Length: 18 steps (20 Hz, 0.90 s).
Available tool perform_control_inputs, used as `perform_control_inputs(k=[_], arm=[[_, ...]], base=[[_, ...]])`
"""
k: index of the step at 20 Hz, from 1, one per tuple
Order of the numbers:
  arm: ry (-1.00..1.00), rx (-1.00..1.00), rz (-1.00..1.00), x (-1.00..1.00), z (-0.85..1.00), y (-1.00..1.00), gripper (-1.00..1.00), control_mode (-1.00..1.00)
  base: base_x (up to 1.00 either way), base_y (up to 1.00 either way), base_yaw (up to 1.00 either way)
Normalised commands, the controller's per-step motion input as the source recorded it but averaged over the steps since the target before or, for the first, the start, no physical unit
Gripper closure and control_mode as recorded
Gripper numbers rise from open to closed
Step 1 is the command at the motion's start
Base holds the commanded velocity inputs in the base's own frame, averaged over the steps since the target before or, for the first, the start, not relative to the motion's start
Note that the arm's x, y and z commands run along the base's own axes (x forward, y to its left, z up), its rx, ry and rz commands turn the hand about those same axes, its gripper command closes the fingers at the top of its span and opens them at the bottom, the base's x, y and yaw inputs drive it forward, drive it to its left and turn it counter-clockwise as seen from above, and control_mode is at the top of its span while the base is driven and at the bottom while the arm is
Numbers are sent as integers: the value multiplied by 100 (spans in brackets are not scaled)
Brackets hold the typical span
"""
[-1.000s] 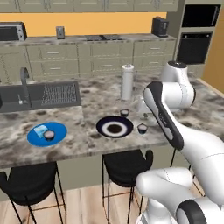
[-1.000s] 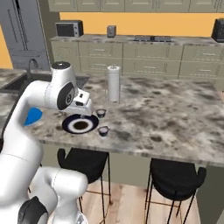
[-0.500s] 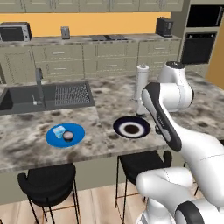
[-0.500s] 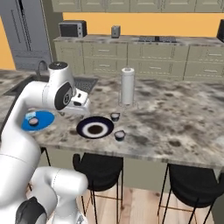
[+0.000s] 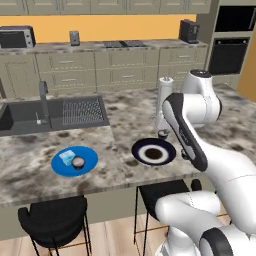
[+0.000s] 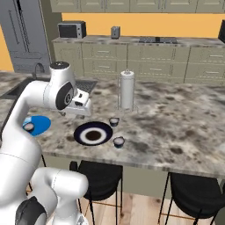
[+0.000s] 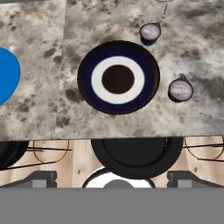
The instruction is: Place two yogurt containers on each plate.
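Speckled granite island counter [image 5: 125, 125], glossy; dark sink [image 5: 30, 116] at one end, paper towel roll [image 6: 127, 89] upright, black stools [image 6: 102, 176] below. Flat round blue plate [image 5: 75, 161] holds a squarish pale blue cup [image 5: 66, 158] and a round dark cup [image 5: 78, 162]. Navy plate [image 7: 118, 77] with pale ring sits bare; two dark yogurt cups [image 7: 150, 33] [image 7: 180, 89] stand just beside it on the counter. Gripper [image 6: 79, 107] hangs over the navy plate, fingers spread wide, holding nothing

The glossy white robot arm [image 5: 192, 131] is built of thick, rounded tubular segments. Dark grey rings mark the seams between its links, and a round dark disc with a pale rim caps the side of one joint [image 6: 67, 96]. A small white block-shaped hand [image 6: 81, 104] with dark details ends the arm. The base bulges in smooth white shells.
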Motion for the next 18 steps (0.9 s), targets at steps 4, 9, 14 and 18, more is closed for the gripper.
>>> perform_control_inputs(k=[4, 9, 14, 18], arm=[[0, 0, 0, 0, 0, 0, -100, 100], [1, 0, 0, 58, 0, 0, -100, -100], [2, 0, 0, 79, -13, -38, -100, -100], [0, 0, 0, 54, -37, -71, -100, -100]], base=[[29, 0, 0], [0, 0, 0], [0, 0, 0], [0, 0, 0]])
